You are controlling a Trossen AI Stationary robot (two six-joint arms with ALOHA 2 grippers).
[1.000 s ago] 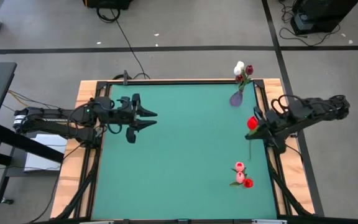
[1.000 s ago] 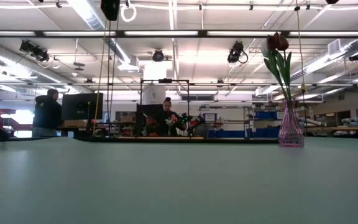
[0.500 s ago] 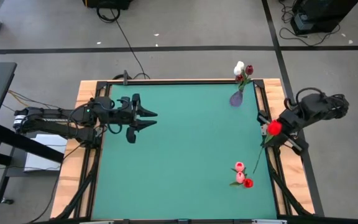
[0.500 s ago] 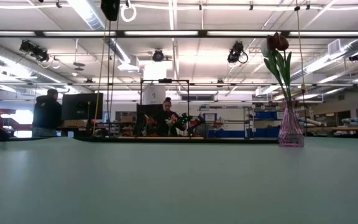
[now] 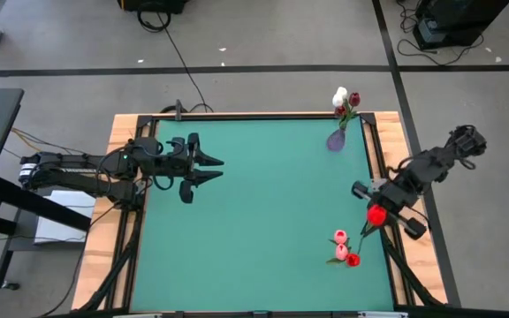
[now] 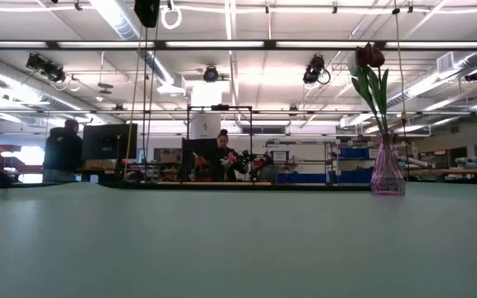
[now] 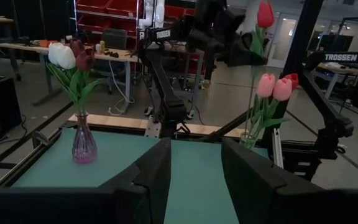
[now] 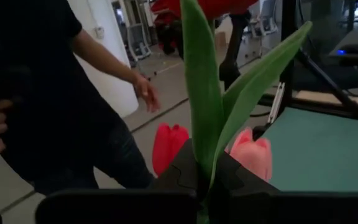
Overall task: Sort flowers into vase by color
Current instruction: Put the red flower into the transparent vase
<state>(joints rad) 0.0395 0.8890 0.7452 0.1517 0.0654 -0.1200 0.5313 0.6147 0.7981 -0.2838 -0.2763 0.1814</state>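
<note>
My right gripper [image 5: 371, 205] hangs over the table's right edge, shut on a red tulip [image 5: 376, 215] with its head [image 7: 265, 14] at the top. Just near of it, pink and red flowers [image 5: 343, 249] stand upright in a clear vase [image 7: 248, 139]. At the far right corner a purple vase [image 5: 335, 140] holds white and dark red flowers [image 5: 346, 99]. My left gripper [image 5: 215, 169] waits open at the table's left side, holding nothing. My right gripper pinches the red tulip between its two fingers at the green stem and leaves [image 8: 202, 167], below the head. The fingers lie about level and cross the stem. The tulip stands upright in the hold, lifted clear of the table.
A person [image 8: 55, 93] stands beyond the table's right side, one hand [image 8: 145, 93] stretched out. The green mat's [image 5: 263, 221] middle and left are bare. Black frame rails [image 5: 371, 146] run along the table's edges. More people show far off in the room.
My right gripper has swung toward the table's near edge while turning, carrying the red tulip. Its head went from the middle of the right edge, out past the edge, to just beside the pink and red flowers.
</note>
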